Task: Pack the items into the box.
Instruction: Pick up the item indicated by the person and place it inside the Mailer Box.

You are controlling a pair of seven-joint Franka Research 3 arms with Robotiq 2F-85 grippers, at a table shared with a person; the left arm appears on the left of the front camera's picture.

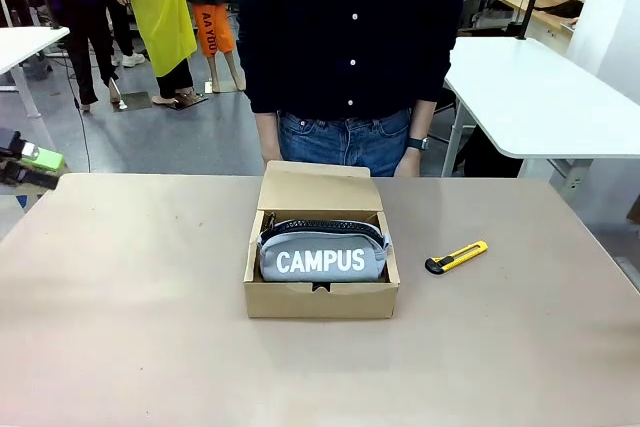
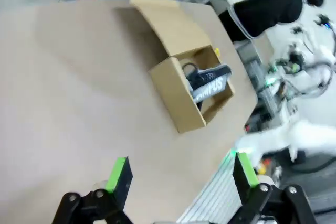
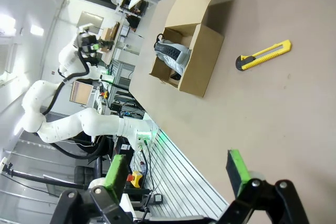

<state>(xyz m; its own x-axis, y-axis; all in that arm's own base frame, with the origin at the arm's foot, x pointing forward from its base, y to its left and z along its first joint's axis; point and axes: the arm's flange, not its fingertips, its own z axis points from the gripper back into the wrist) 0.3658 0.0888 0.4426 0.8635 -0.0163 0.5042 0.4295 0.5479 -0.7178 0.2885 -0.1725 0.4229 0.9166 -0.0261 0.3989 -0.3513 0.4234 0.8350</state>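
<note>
Box (image 1: 320, 299) sits mid-table, brown cardboard, flap lid up and leaning back toward the far side, notch in the front wall facing the robot.

Far left in front view: a green pad (image 1: 42, 158) of the left gripper (image 2: 180, 160) pokes in at the pic edge, off the table's (image 1: 130, 327) left corner, well apart from the box. In left wrist view its fingers stand wide, nothing btwn them, just bare tabletop and the table's edge below; box lies well ahead.

Centre: pouch (image 1: 322, 261), grey-blue w/ white "CAMPUS" lettering, lies inside the box, lettered side toward the robot, black zipper on top. It fills nearly the whole width of the box. Person (image 1: 350, 37) in dark buttoned shirt and jeans stands right behind the table's far edge, in line w/ the box, arms down at the sides.

Right of box: utility knife (image 1: 456, 257), yellow w/ black end, flat on the table, near the box but not touching. Black end points toward the box, yellow end angles away to the right and far side.

Right gripper (image 3: 176, 156): in right wrist view fingers spread wide, nothing held, above the tabletop near its edge; knife and box well ahead of it, left arm's white links farther off.
</note>
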